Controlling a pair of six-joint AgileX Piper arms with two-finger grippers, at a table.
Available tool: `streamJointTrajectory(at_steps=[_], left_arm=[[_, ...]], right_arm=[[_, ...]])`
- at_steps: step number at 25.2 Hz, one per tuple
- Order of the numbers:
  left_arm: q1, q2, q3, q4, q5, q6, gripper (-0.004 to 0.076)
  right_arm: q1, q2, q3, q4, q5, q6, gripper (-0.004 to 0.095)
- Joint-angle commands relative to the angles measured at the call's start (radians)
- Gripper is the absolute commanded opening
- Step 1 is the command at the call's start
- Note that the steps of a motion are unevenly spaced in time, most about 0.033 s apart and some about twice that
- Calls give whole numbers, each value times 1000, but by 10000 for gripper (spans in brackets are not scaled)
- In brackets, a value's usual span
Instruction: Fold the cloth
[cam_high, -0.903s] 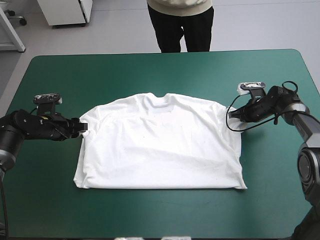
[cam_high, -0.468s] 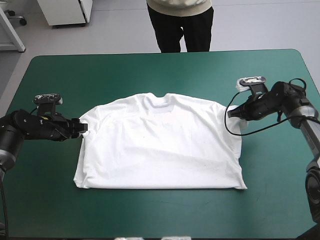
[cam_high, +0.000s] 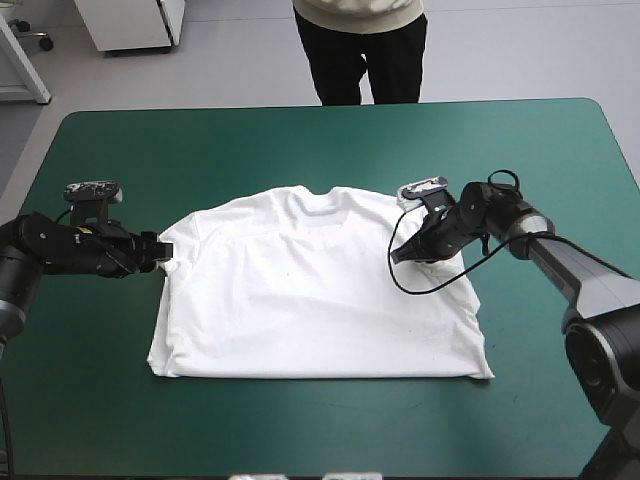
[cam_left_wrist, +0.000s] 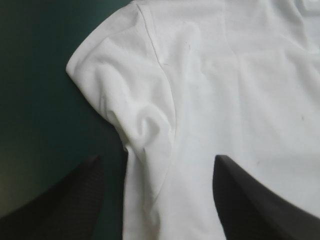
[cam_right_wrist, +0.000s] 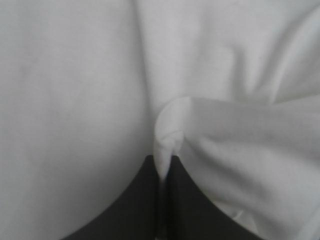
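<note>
— From above, where is the T-shirt (cam_high: 320, 300)?
— Spread flat in the middle of the teal-green table (cam_high: 300, 140). The left gripper (cam_high: 160, 252) is at its left sleeve (cam_high: 178, 240). The right gripper (cam_high: 397, 256) is over its right shoulder.
— Left wrist view?
— Fingers (cam_left_wrist: 65, 200) stand wide apart, with the sleeve's underarm edge between them.
— Right wrist view?
— Fingers (cam_right_wrist: 140, 200) are nearly together, pinching a raised fold of the T-shirt.

The T-shirt (cam_high: 300, 300) lay spread flat on the teal-green cover (cam_high: 300, 140), one sleeve well below the fingertips of the left gripper (cam_high: 161, 251), its opposite shoulder under the right gripper (cam_high: 397, 257).
</note>
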Motion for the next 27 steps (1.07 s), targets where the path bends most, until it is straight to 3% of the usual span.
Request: streamJointTrajectory(at_steps=[1, 6, 8, 16, 22, 27], left_arm=[[2, -43, -33, -32, -4, -1, 456], [2, -80, -33, -26, 28, 2, 456], [2, -106, -33, -13, 41, 2, 456], [2, -220, -22, 67, 199, -57, 456], [2, -327, 215, 65, 176, -73, 456], [2, -359, 338, 74, 129, -76, 456]], right_arm=[[5, -1, -29, 12, -23, -10, 103], [3, -37, -53, 9, 6, -20, 427], [3, -77, -80, 6, 36, -20, 484], [3, -313, -127, -86, 136, 40, 482], [3, -473, -116, -96, 278, 78, 482], [3, -568, -26, -97, 287, 113, 463]])
